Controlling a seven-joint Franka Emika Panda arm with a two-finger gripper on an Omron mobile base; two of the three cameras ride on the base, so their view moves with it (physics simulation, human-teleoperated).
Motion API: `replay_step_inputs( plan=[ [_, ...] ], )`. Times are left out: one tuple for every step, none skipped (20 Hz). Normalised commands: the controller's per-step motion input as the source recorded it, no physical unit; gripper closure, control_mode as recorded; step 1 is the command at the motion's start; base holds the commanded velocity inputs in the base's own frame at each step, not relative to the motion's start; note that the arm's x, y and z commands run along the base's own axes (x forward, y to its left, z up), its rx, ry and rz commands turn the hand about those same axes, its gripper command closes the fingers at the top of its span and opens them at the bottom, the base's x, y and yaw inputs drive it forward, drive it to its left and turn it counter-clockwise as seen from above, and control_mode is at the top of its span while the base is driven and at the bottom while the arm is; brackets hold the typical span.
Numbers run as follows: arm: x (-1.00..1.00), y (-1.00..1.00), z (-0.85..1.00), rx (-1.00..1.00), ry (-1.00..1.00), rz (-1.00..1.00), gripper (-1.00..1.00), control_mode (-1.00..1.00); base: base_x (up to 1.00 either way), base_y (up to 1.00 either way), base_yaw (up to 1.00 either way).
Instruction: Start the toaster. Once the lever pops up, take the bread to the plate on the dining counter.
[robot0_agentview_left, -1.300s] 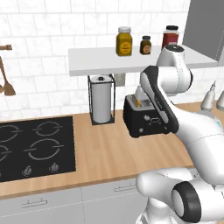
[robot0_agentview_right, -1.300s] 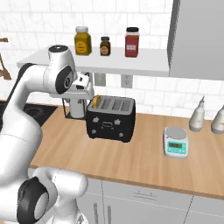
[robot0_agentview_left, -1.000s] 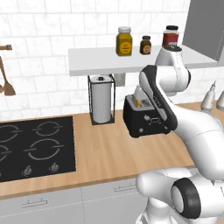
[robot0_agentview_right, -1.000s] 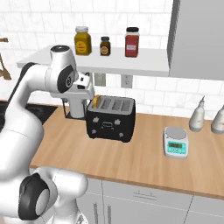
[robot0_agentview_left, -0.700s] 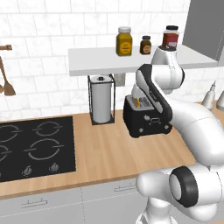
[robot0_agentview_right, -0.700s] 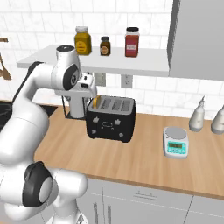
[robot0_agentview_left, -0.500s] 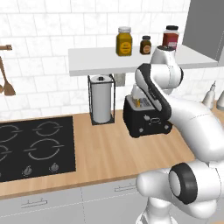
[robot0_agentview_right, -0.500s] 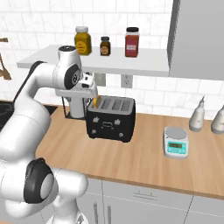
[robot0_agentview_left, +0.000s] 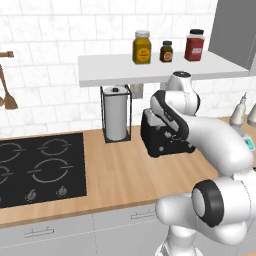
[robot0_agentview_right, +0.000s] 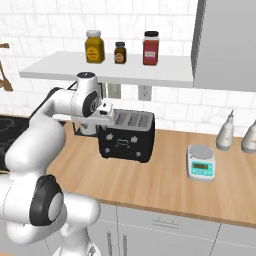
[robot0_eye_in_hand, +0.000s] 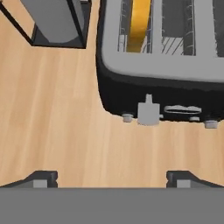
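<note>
Hand view looks down on the toaster (robot0_eye_in_hand: 159, 65): bread (robot0_eye_in_hand: 139, 24) stands in the leftmost slot, orange-tan edge up, grey lever (robot0_eye_in_hand: 148, 111) on the black front. The base views hide the bread behind the arm; right base view adds a scale (robot0_agentview_right: 201, 162) at 3 o'clock of the toaster. Gripper (robot0_eye_in_hand: 111, 178) fingers spread wide, empty. Toaster lies at 12 o'clock of the fingertips, apart, on the wood counter (robot0_eye_in_hand: 57, 122).

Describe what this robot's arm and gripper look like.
The arm is glossy white with smooth, rounded links and dark grey discs at its joints. The gripper ends in two small, dark, blocky finger tips with lighter grey faces. No cables or markings are visible.
</note>
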Motion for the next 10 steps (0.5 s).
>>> replay_step_inputs(
  plan=[
    [0.29,-0.16,-0.74,0.0,0.0,0.0,-1.0,-1.0,0.0,0.0,0.0],
    [0.28,-0.17,-0.71,0.0,0.0,0.0,-1.0,-1.0,0.0,0.0,0.0],
    [0.27,-0.18,-0.61,0.0,0.0,0.0,-1.0,-1.0,0.0,0.0,0.0],
    [0.34,-0.12,-0.34,0.0,0.0,0.0,-1.0,-1.0,0.0,0.0,0.0],
    [0.34,-0.01,-0.25,0.0,0.0,0.0,-1.0,-1.0,0.0,0.0,0.0],
    [0.35,0.0,-0.19,0.0,0.0,0.0,-1.0,-1.0,0.0,0.0,0.0],
    [0.36,0.0,-0.19,0.0,0.0,0.0,-1.0,-1.0,0.0,0.0,0.0],
    [0.4,-0.02,-0.18,0.0,0.0,0.0,-1.0,-1.0,0.0,0.0,0.0],
    [0.37,0.0,-0.28,0.0,0.0,0.0,-1.0,-1.0,0.0,0.0,0.0],
    [0.41,0.0,-0.29,0.0,0.0,0.0,-1.0,-1.0,0.0,0.0,0.0]
  ],
)
